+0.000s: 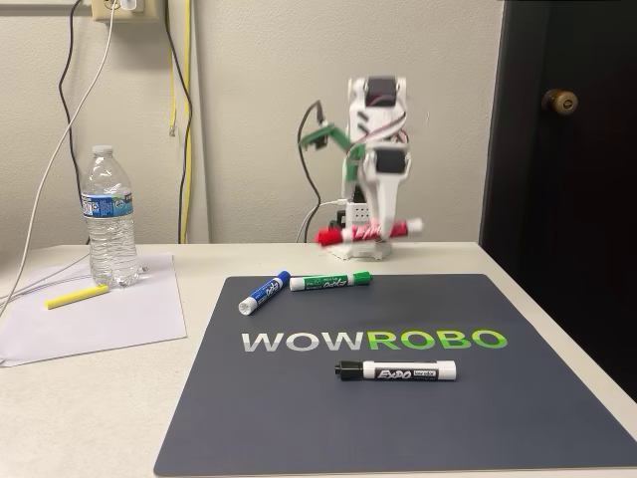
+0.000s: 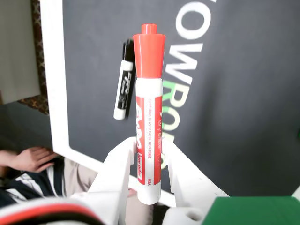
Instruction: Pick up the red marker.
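**Red marker held aloft**

The gripper [image 1: 373, 231] clamps the red marker [image 1: 366, 234] crosswise, lifted above the far edge of the dark WOWROBO mat [image 1: 299, 418]. In the wrist view, white fingers [image 2: 119, 161] squeeze its barrel [image 2: 149, 140].

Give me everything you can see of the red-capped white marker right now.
The red-capped white marker has a white plastic-looking barrel with red label print and a red cap, which is on. In the wrist view the white two-finger gripper is clamped on its lower barrel, one finger on each side, cap pointing away from the camera. In the fixed view it hangs roughly level above the table at the far edge of the dark mat, blurred, touching nothing but the fingers.
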Robot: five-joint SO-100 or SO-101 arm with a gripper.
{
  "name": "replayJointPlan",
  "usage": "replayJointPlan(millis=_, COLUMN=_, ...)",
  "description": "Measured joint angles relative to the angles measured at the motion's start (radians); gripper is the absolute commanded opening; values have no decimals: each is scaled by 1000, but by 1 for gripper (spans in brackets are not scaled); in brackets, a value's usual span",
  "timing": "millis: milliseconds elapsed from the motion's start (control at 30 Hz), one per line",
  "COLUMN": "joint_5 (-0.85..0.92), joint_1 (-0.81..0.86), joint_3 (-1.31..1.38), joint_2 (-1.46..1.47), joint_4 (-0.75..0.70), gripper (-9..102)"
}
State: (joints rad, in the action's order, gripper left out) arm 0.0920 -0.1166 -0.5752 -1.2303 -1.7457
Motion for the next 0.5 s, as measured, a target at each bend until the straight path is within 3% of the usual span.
replayJointPlan(millis=367, joint_5=-186, joint_1=-127, joint_3=-262, joint_2=-299, joint_4=2, gripper=0)
replayJointPlan(millis=500, joint_5=-189, joint_1=-124, joint_3=-598, joint_2=-572, joint_4=129, gripper=0)
